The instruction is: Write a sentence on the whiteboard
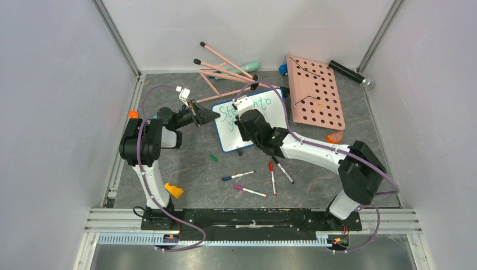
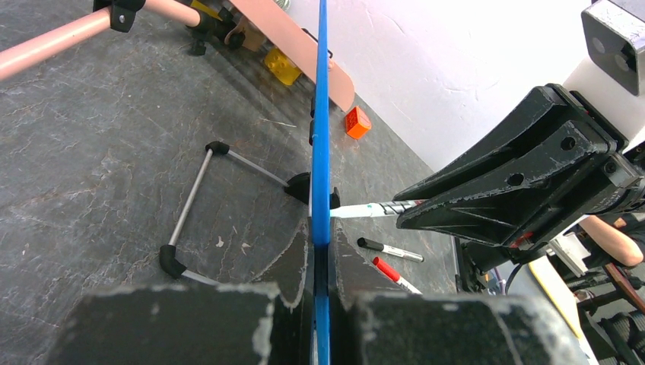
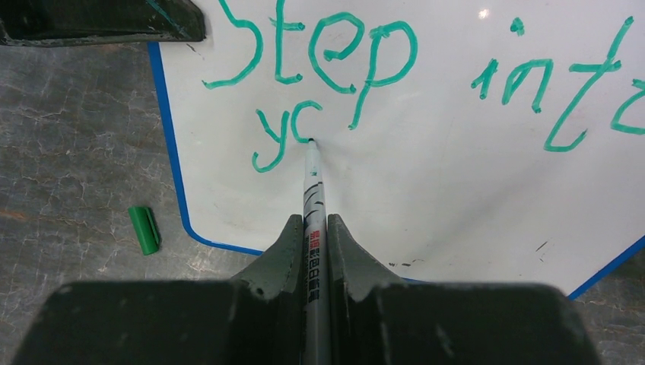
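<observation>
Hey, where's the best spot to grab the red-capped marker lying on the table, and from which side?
The red-capped marker lies flat, so probably come straight down and pinch across the near half of its white barrel; the black marker crowds its cap end.

We note white links and black joint housings on the left arm (image 1: 140,143) and right arm (image 1: 306,149), each trailing a purple cable (image 1: 388,181). The black fingers (image 3: 281,251) show scuffed, pale edges.

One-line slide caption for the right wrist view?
Right gripper holds a marker, tip on the whiteboard, starting line two of the sentence.
</observation>
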Tool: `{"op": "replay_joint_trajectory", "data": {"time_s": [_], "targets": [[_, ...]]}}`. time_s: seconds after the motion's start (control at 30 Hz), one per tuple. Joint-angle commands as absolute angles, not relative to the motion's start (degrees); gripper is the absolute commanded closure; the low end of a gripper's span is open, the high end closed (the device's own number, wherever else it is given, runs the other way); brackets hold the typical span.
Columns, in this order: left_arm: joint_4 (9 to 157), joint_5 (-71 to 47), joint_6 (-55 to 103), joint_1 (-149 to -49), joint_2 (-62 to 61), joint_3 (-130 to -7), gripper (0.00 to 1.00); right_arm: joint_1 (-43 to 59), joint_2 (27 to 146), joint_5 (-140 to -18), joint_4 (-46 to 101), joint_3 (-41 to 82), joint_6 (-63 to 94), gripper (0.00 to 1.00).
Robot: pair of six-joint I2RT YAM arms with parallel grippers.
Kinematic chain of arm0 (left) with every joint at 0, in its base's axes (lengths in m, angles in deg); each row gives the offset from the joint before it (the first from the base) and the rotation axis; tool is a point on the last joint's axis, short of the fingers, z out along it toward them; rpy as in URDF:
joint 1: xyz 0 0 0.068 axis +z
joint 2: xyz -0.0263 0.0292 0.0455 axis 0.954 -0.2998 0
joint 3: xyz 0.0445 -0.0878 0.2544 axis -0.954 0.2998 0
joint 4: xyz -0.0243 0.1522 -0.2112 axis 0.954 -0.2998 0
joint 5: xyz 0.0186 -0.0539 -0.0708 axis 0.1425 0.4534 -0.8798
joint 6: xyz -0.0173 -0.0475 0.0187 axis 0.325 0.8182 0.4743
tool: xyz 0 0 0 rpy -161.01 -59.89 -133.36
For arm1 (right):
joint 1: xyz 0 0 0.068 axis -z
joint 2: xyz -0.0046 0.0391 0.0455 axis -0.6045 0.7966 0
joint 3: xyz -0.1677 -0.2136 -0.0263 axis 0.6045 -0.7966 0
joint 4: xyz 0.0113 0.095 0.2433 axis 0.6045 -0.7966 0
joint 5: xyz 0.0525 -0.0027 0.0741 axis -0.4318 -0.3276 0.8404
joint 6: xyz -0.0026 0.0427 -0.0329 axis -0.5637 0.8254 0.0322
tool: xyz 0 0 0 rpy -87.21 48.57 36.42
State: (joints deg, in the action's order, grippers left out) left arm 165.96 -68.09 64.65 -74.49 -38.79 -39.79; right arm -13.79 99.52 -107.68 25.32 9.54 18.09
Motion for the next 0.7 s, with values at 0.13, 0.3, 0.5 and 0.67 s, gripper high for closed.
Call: {"op": "replay_joint_trajectory", "data": {"time_s": [0.13, 0.3, 0.5, 0.67], "targets": [[170.22, -68.93, 61.73, -74.22, -38.59, -41.37, 0.98, -12.64, 99.38, -111.49, 24.37, 12.89, 18.38, 1.0], [170.22, -68.94, 61.75, -74.21, -38.59, -41.35, 0.98, -12.56, 100.62, -110.21, 24.55, 14.83, 17.87, 1.0], [170.22, -68.97, 61.82, -74.22, -38.68, -41.35, 0.98, -12.56, 101.41, -108.4, 24.97, 16.02, 17.67, 1.0], [170.22, -69.02, 61.93, -74.21, -38.67, -41.44, 0.98, -12.61, 101.2, -105.98, 25.67, 15.74, 17.4, 1.0]]}}
